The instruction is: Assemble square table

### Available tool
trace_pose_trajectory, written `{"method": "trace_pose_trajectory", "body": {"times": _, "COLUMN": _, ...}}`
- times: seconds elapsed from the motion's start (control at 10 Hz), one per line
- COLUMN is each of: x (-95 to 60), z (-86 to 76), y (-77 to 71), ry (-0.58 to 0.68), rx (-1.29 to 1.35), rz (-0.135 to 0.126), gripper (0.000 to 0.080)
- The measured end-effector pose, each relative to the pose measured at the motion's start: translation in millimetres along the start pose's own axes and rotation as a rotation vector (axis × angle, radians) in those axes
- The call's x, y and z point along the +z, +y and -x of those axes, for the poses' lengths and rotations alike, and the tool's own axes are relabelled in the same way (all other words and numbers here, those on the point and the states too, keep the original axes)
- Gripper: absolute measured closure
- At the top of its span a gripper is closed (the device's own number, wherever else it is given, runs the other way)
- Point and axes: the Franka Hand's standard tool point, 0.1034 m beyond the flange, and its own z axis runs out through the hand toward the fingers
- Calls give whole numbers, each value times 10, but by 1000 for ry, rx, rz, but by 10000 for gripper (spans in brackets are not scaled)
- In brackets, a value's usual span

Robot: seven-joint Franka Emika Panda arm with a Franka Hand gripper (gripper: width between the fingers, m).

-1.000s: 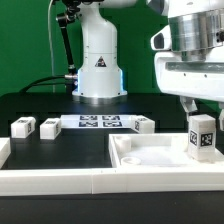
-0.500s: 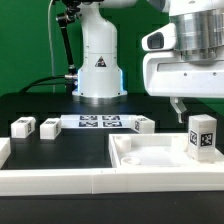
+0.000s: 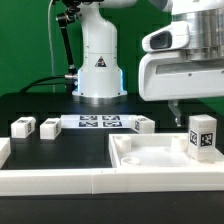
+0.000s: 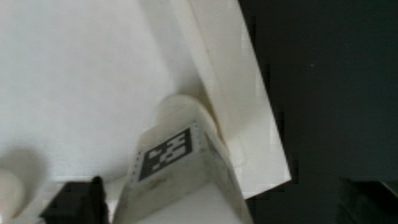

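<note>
Within the last second I had spread my two-finger gripper wide, so it hung empty above the short white tagged block leg, touching nothing. The leg stayed standing by itself, which I took to mean that it was seated, though I could not tell how firmly it was fixed, and I was about to grip it again. It stood inside the white plastic square tray-like tabletop, close against the raised rim toward the exterior view's right. The tabletop lay flat on the black table, rim upward. The leg's long axis ran vertical, and its black-and-white tag faced the exterior camera. Three more white block legs lay loose on the table around the marker board, so I judged most of the assembly was left to do.
</note>
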Motion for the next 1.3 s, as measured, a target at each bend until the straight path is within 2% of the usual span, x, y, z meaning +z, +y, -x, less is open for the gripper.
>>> {"method": "trace_pose_trajectory", "body": {"times": 0.3, "x": -1, "z": -28, "y": 59, "ry": 2, "rx": -265, "rz": 11, "gripper": 150}}
{"method": "trace_pose_trajectory", "body": {"times": 0.5, "x": -8, "z": -39, "y": 61, "ry": 6, "rx": -428, "rz": 31, "gripper": 150}}
{"method": "trace_pose_trajectory", "body": {"times": 0.8, "x": -9, "z": -40, "y": 61, "ry": 6, "rx": -449, "rz": 29, "gripper": 180}}
{"method": "trace_pose_trajectory", "body": {"times": 0.9, "x": -8, "z": -40, "y": 61, "ry": 6, "rx": -444, "rz": 29, "gripper": 360}}
{"method": "trace_pose_trajectory", "body": {"times": 1.0, "x": -9, "z": -40, "y": 61, "ry": 7, "rx": -428, "rz": 28, "gripper": 360}}
{"method": "trace_pose_trajectory", "body": {"times": 1.1, "x": -9, "z": -42, "y": 64, "ry": 7, "rx": -427, "rz": 29, "gripper": 511}}
{"method": "trace_pose_trajectory", "body": {"times": 1.2, "x": -9, "z": -41, "y": 60, "ry": 7, "rx": -407, "rz": 27, "gripper": 510}}
{"method": "trace_pose_trajectory", "body": {"times": 1.3, "x": -8, "z": -47, "y": 67, "ry": 14, "rx": -250, "rz": 21, "gripper": 510}}
